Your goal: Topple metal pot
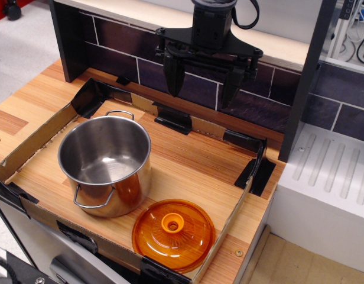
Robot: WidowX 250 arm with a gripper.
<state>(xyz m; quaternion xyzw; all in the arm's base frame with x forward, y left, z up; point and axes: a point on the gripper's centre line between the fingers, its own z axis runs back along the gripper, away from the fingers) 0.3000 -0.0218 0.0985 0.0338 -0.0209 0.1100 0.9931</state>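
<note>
- The metal pot (106, 163) is standing upright and empty on the wooden counter (188, 154), in the left part of the area fenced by a low cardboard border (37, 142); nothing is touching it.
- The gripper (203, 87) is hanging low, behind and to the right of the pot, toward the tiled back wall (123, 41), with its two dark fingers (174, 74) spread wide apart and holding nothing.
- The orange lid (174, 234) is lying knob-up just beside the pot's base, at the front edge of the counter.
- Risk: the pot is looking wide and flat-bottomed, so a low push is likely sliding it rather than tipping it; contact probably needs to land near the rim.
- Risk: the polished steel wall is smooth and curved, so a fingertip pressing off-centre may be glancing off sideways.
- Risk: if the pot is tipping toward the front right, it may be landing on the lid and shoving it off the counter edge; tipping left, it may be jamming against the cardboard.
- Risk: the thin wire loop handles (93, 198) near the rim could be snagging a finger.
- Materials: the pot is mirror-bright stainless steel, cylindrical; the lid is translucent, domed and glossy; the counter is striped wood grain; the border is matte brown cardboard held with black tape (87, 97).
</note>
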